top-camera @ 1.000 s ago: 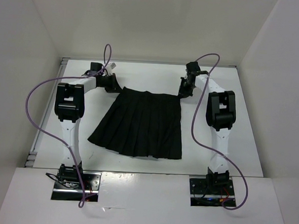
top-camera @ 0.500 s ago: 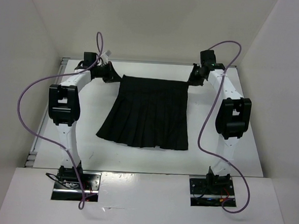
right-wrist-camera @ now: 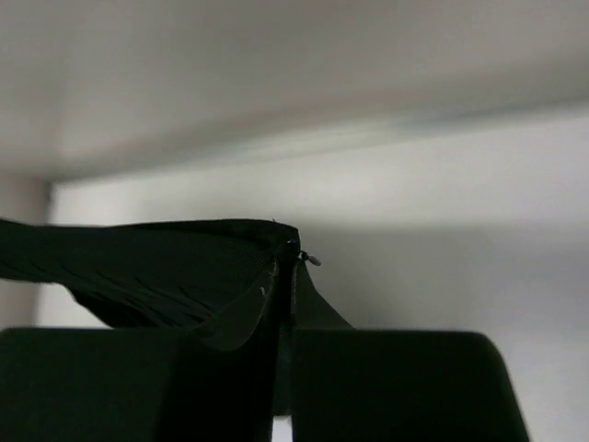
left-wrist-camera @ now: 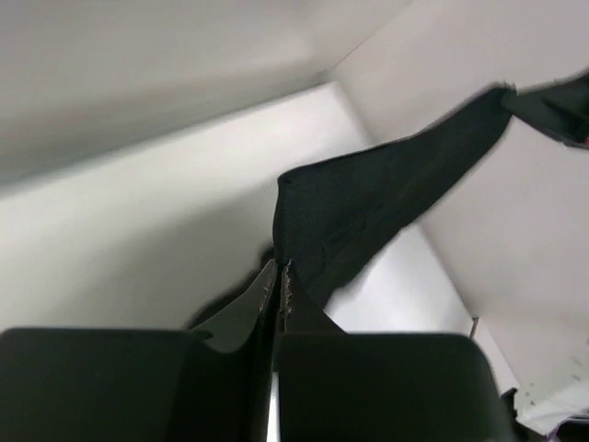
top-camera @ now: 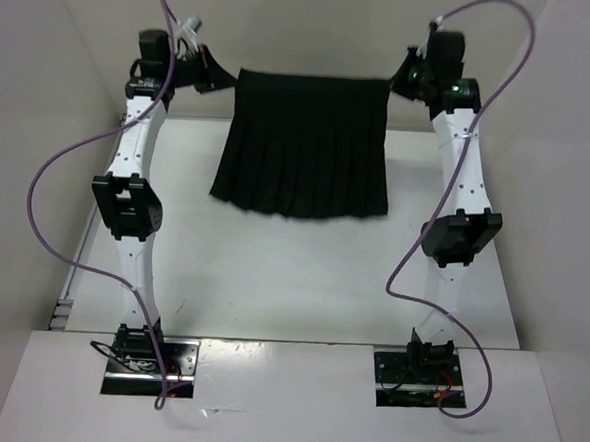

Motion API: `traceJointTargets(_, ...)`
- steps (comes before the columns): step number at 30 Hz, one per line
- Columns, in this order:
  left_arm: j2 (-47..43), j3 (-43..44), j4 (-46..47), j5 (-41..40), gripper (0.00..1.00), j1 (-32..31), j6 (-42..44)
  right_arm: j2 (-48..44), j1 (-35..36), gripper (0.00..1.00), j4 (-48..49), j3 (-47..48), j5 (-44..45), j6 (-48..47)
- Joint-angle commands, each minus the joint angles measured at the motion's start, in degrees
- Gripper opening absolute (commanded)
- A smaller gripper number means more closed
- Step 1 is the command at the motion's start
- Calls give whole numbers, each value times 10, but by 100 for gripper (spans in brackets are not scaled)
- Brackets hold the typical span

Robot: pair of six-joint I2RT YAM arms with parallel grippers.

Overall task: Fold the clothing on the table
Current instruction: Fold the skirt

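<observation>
Both arms stretch long toward the top of the frame, the left arm [top-camera: 138, 171] at upper left and the right arm [top-camera: 465, 181] at upper right, elbows nearly straight. The left gripper [top-camera: 216, 74] and right gripper [top-camera: 399, 79] each pinch a top corner of the black skirt [top-camera: 305, 146]. It hangs spread between them at upper centre, hem over the white table [top-camera: 291, 281].

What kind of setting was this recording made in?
Probably a lab test cell: a glossy white table boxed in by plain white wall panels, with two white robot arms bolted at its edge.
</observation>
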Motion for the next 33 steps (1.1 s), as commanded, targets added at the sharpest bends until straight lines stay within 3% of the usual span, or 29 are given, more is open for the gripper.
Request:
traceJointTargets(1, -59, 82, 48, 22, 0, 45, -52, 3, -4, 0, -58, 218, 68, -30)
traceJointTargets(6, -110, 53, -12, 5, 0, 60, 7, -46, -10, 0, -51, 153, 38, -40)
traceJointTargets(10, -175, -156, 71, 11, 0, 60, -3, -81, -4, 0, -53, 31, 24, -41)
traceJointTargets(11, -208, -259, 90, 11, 0, 60, -9, -96, 11, 0, -25, -52, 36, -41)
traceJointTargets(13, -244, -364, 139, 5, 0, 60, -16, -167, 30, 0, 17, -205, 53, -41)
traceJointTargets(15, -305, -516, 179, 5, 0, 60, -16, -219, 56, 0, 54, -300, 53, -41)
traceJointTargets(16, -349, -564, 179, 5, 0, 47, -9, -273, 65, 0, 54, -390, 42, -29)
traceJointTargets(18, -397, -654, 179, 0, 0, 32, 5, -331, 95, 0, 59, -481, 22, -12)
traceJointTargets(19, -445, -736, 170, 0, 0, 18, 22, -394, 108, 0, 59, -567, 10, 7)
traceJointTargets(22, -557, -883, 124, 7, 0, 7, 52, -514, 156, 0, 30, -707, -28, 68)
traceJointTargets(25, -679, -956, 41, -27, 1, -1, 69, -622, 175, 0, -15, -797, -68, 130)
traceJointTargets(28, -762, -970, 35, -27, 1, -6, 22, -677, 170, 0, -63, -814, -63, 144)
traceJointTargets(33, -724, -943, 38, -80, 1, -6, 33, -641, 121, 0, -70, -820, -41, 91)
